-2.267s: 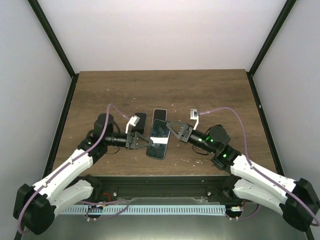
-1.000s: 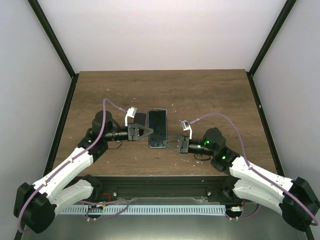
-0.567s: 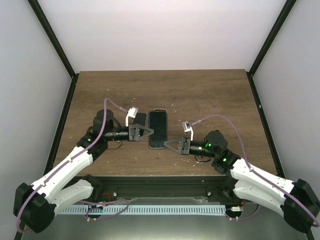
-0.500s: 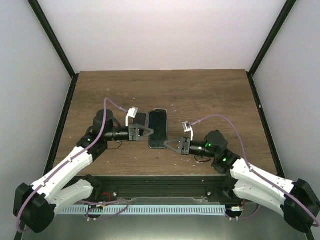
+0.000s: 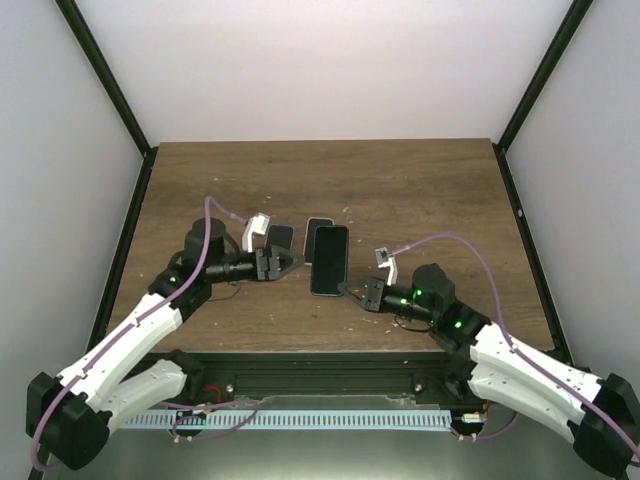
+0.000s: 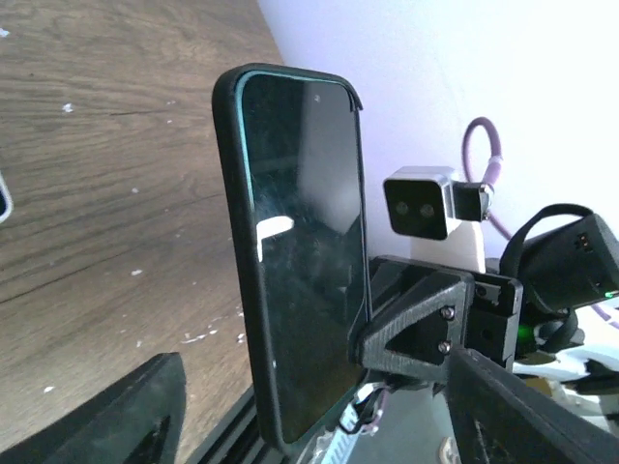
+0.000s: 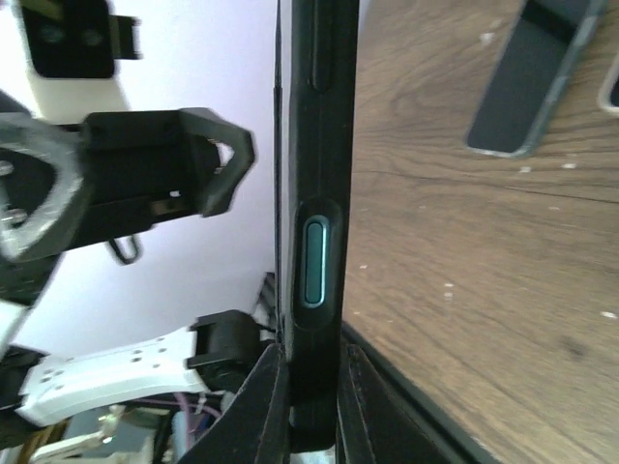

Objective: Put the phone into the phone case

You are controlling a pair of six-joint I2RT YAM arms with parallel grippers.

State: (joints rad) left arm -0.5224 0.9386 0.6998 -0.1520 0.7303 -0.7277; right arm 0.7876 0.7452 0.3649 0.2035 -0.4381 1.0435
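The cased phone (image 5: pixel 329 260), pinched at its near end by the right fingers (image 7: pixel 263 406), blocks the middle of the surface (image 5: pixel 420 180). The left fingers (image 6: pixel 135 416) stand parted just left of it. A dark slab (image 5: pixel 279 238) and a second slab (image 5: pixel 317 225) crowd the space close behind. The wood beyond them and to the right offers room.

Wooden table (image 5: pixel 420 190) (white-flecked) bears dark left slab (image 5: pixel 279 238), dark right slab (image 5: pixel 319 224).
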